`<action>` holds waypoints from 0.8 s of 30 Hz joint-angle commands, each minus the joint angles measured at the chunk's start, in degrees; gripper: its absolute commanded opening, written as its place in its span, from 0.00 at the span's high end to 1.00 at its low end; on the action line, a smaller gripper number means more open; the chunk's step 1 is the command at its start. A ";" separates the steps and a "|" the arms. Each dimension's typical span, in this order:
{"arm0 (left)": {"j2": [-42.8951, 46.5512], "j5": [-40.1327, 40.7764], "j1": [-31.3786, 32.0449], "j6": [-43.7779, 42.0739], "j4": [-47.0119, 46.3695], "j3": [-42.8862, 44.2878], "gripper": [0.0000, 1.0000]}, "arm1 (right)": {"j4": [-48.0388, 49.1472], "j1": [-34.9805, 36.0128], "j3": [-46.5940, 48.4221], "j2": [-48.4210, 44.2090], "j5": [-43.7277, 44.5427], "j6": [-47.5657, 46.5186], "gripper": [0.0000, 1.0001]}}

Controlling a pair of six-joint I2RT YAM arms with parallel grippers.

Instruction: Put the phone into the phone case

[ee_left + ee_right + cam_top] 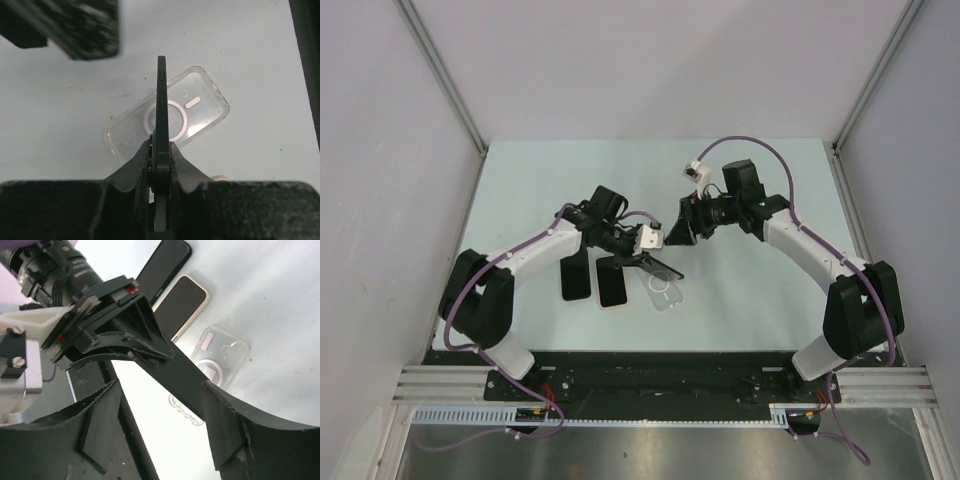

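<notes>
The clear plastic phone case (663, 293) with a pink ring lies flat on the table. At its 9 o'clock lie a cream-edged dark phone (611, 283) and a black flat phone (576, 278). Above the case, the left gripper (159, 150) is clenched on the slim black phone (161, 95), held on edge. At the case's 12 o'clock, the right gripper (672, 234) hangs with fingers spread, holding nothing.

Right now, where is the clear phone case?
In the top view, the clear phone case lies flat on the table, just right of two flat phones, beneath the phone held by the left end effector.
</notes>
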State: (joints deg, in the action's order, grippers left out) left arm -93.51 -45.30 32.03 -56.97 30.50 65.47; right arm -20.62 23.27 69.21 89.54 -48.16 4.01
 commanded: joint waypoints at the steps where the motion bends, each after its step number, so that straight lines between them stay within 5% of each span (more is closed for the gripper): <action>1: 5.09 -3.57 -0.39 3.78 0.79 1.15 1.00 | 1.01 3.88 -2.67 -4.01 4.30 -6.47 0.33; 8: 7.56 -7.96 -2.76 7.57 0.96 1.24 1.00 | 17.61 6.09 -16.37 -12.44 5.19 -7.00 0.51; 24: 7.56 -12.88 -3.64 9.69 4.57 2.29 1.00 | 27.65 10.66 -21.31 -10.97 11.07 -13.59 0.41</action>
State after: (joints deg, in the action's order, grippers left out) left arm -87.31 -52.69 28.58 -48.07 34.00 65.47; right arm 2.94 32.62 47.66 77.49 -39.62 -6.33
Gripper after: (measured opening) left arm 0.194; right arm 0.597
